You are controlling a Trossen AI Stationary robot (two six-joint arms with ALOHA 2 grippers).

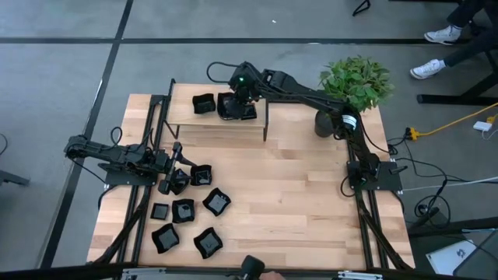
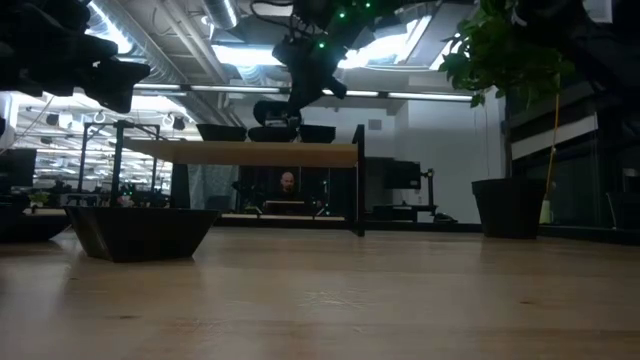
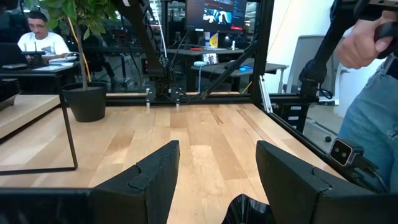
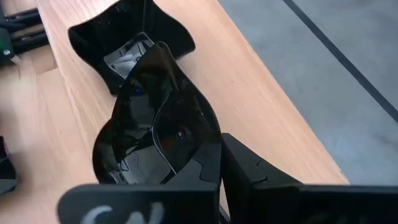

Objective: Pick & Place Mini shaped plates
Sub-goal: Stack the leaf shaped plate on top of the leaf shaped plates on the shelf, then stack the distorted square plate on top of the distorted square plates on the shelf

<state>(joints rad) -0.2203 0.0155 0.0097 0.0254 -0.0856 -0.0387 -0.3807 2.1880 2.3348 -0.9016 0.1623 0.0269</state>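
Black and glossy, the mini plate [image 4: 158, 134] nearest the right wrist camera sits pinched by its rim in the right claw [image 4: 217, 168], whose fingers are clenched tight on the thin edge. It hangs tilted just over the raised shelf [image 1: 218, 124] at the desk's far side, close beside another plate [image 1: 203, 103] already resting there. I judge the rim grip is chosen because these shallow dishes offer no other purchase, and the tilt lets it slide down flat next to its neighbour. Whether it already touches the wood I cannot say for sure.

Remaining plates [image 1: 187, 210] lie scattered on the near left of the desk [image 1: 296, 202], within the left arm's reach. That left claw [image 1: 173, 179] hovers over the cluster with its fingers spread and nothing between them, probably lined up for the next dish. A potted plant [image 1: 354, 82] stands at the far right corner, clear of the work.
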